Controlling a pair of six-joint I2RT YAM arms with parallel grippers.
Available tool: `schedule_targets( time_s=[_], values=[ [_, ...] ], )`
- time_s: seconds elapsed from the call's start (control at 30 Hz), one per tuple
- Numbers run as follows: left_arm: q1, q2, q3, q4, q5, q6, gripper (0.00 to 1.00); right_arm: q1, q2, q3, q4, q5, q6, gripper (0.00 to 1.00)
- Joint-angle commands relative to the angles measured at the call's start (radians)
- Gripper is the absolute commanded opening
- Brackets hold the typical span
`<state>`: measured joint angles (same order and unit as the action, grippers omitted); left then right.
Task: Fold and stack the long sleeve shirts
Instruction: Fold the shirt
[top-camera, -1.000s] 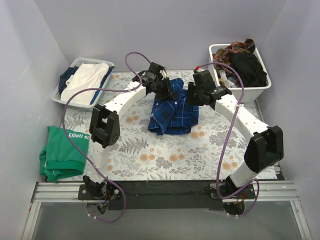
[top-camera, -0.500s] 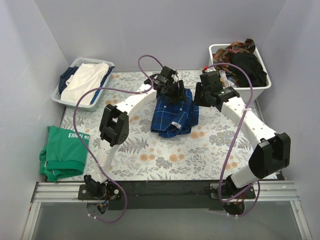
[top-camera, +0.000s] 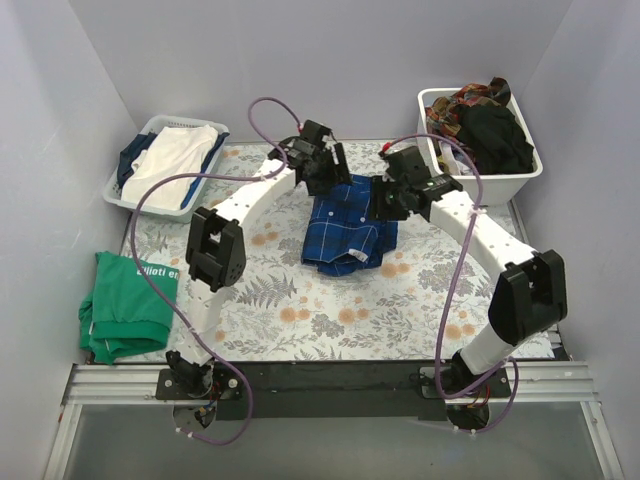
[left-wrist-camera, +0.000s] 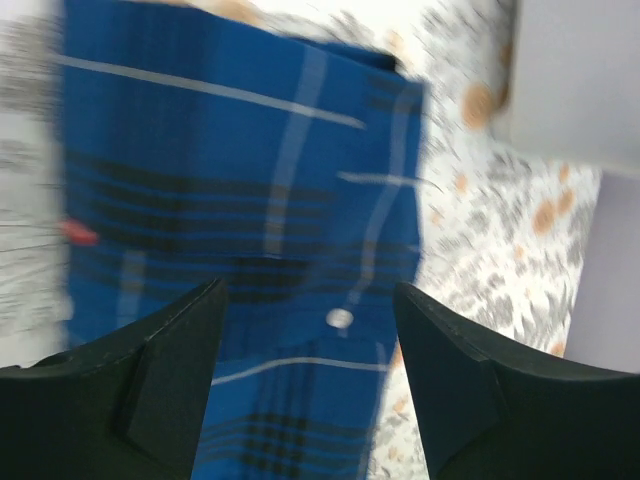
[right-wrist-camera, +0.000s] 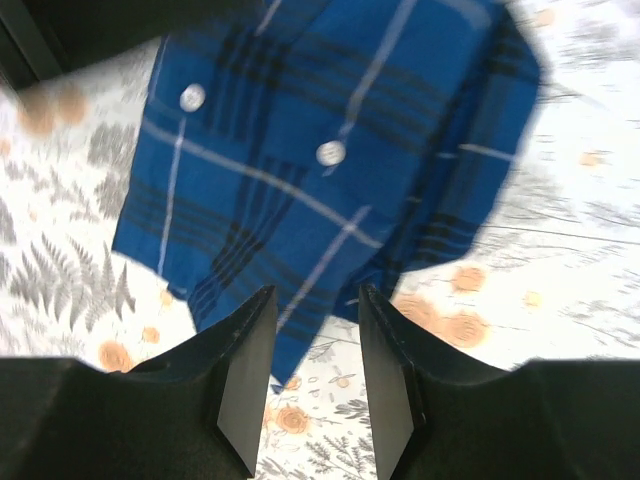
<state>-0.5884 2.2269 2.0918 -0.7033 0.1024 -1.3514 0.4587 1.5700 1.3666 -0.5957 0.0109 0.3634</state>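
Note:
A dark blue plaid shirt (top-camera: 348, 230) with thin white lines lies folded in a small bundle at the middle back of the floral table cloth (top-camera: 330, 310). My left gripper (top-camera: 328, 180) is open and empty above the shirt's far left edge; the shirt (left-wrist-camera: 250, 200) fills the left wrist view between the fingers (left-wrist-camera: 165, 390). My right gripper (top-camera: 385, 203) is open and empty above the shirt's right side; the right wrist view shows the shirt (right-wrist-camera: 330, 150) with white buttons beyond the fingers (right-wrist-camera: 240, 390).
A white basket (top-camera: 165, 165) with white and dark clothes stands at back left. A white bin (top-camera: 480, 135) of dark and patterned clothes stands at back right. A folded green shirt (top-camera: 125, 305) lies at the table's left edge.
Both arms swung right over the shirt and came back left. The shirt is still a folded bundle, but its top layer has shifted. Both grippers are now off the cloth.

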Motion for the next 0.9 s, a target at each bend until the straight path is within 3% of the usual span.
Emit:
schedule_targets(
  time_s=[0.0, 0.13, 0.43, 0.87],
  values=[
    [0.140, -0.148, -0.076, -0.033, -0.090, -0.037, 0.68, 0.072, 0.082, 0.049, 0.033, -0.146, -0.061, 0.47],
    [0.205, -0.164, -0.078, -0.042, -0.070, 0.004, 0.68, 0.090, 0.133, 0.023, 0.045, -0.176, -0.047, 0.50],
    [0.213, -0.141, -0.090, -0.025, -0.018, 0.034, 0.68, 0.089, 0.163, -0.102, 0.002, -0.079, -0.043, 0.48],
    [0.200, -0.049, -0.029, 0.065, 0.295, 0.179, 0.69, 0.011, 0.151, -0.279, -0.010, 0.014, -0.021, 0.42]
  ],
)
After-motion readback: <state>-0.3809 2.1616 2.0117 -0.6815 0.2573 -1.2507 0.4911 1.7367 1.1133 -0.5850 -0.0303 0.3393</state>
